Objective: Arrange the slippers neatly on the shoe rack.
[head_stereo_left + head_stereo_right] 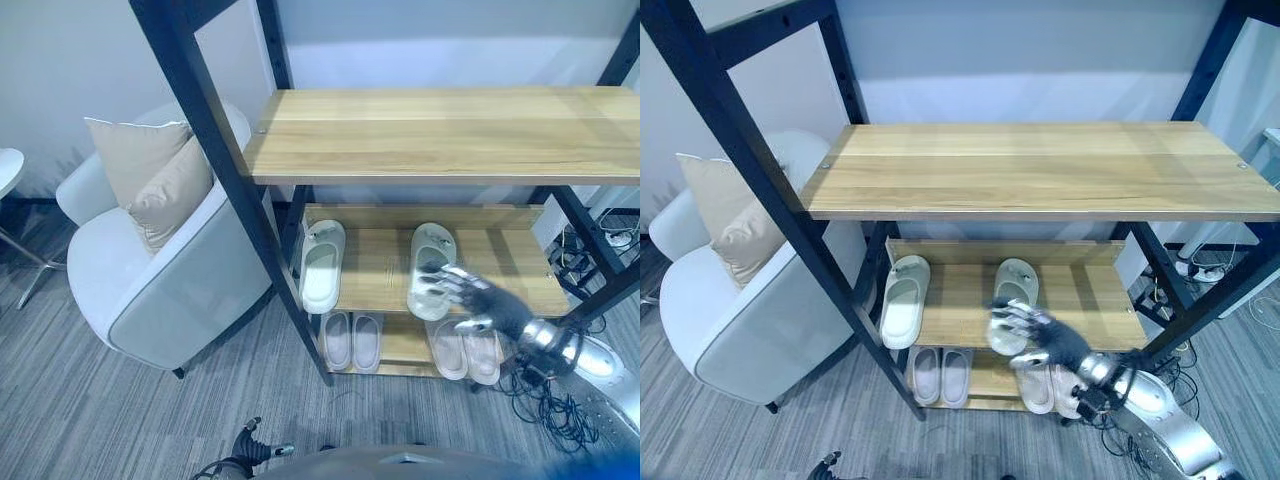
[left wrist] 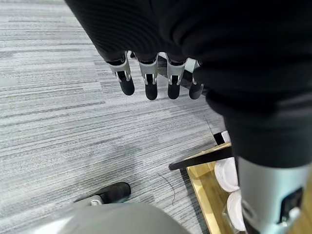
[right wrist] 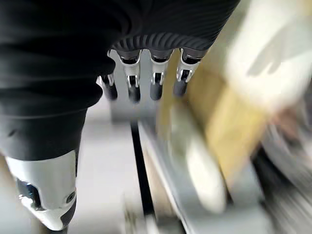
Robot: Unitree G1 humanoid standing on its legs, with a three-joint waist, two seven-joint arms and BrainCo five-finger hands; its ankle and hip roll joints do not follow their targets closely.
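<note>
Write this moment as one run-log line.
right hand: open, by right slipper on middle shelf | left hand: open, idle | left slipper: apart

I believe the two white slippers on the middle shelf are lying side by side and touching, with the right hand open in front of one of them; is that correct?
Not quite: the left eye view shows the two apart, one white slipper at the middle shelf's left end, the other slipper well to its right with bare wood between. The right hand is indeed open in front of that second one.

My right hand (image 1: 470, 295): silver fingers, dark tips, dark ribbed wrist cover, silver-grey forearm. My left hand (image 2: 156, 80): identical finish.
</note>
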